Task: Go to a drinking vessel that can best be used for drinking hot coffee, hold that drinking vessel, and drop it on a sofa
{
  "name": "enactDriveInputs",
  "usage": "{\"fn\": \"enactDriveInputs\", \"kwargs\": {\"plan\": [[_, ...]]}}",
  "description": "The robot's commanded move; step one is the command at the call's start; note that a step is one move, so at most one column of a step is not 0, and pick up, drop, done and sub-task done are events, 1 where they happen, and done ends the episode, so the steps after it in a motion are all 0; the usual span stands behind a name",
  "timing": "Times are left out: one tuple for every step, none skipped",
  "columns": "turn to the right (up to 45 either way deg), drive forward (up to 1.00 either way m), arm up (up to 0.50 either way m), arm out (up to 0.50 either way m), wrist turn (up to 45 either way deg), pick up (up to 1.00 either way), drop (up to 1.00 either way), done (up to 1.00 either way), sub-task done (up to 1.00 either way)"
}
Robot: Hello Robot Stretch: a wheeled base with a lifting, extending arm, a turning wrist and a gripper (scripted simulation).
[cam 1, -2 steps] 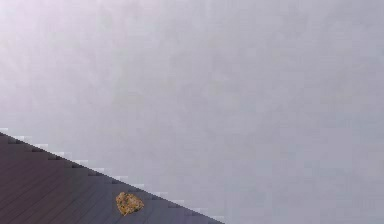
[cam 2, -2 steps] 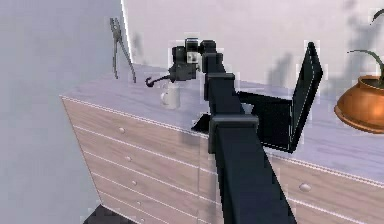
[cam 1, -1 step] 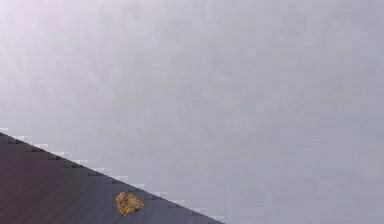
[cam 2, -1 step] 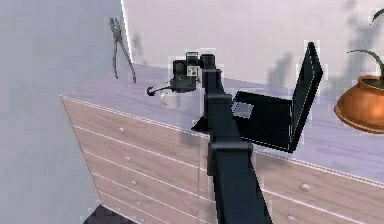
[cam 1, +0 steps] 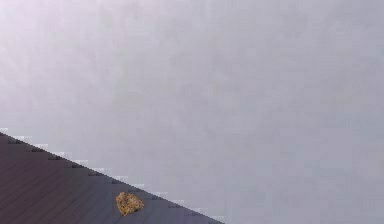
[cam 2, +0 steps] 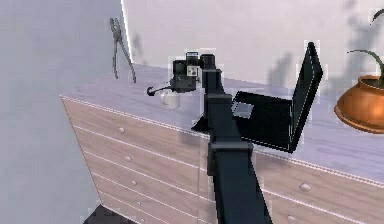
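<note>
A small white mug-like vessel [cam 2: 172,100] stands on the top of a pale wooden dresser [cam 2: 120,125]. My arm's dark bar rises from the bottom edge to the dresser top. The gripper [cam 2: 158,92] sits right at the white vessel, with its thin fingers [cam 2: 151,92] pointing to the picture's left. The vessel rests on the dresser at the gripper's far end, so I cannot tell whether the gripper holds anything.
An open black laptop [cam 2: 285,105] sits on the dresser right of the arm, and a copper plant pot [cam 2: 364,106] beyond it. A metal tongs-like tool [cam 2: 122,50] leans on the wall. In the forward view a grey wall rises over a dark surface [cam 1: 50,190] with a brownish lump [cam 1: 128,203].
</note>
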Motion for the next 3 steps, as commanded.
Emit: {"fn": "enactDriveInputs", "kwargs": {"plan": [[0.0, 0.0, 0.04, 0.0, 0.0, 0.0, 0.0, 0.0, 0.0], [0.0, 0.0, 0.0, 0.0, -45.0, 0.0, 0.0, 0.0, 0.0], [0.0, 0.0, 0.0, 0.0, -45.0, 0.0, 0.0, 0.0, 0.0]]}}
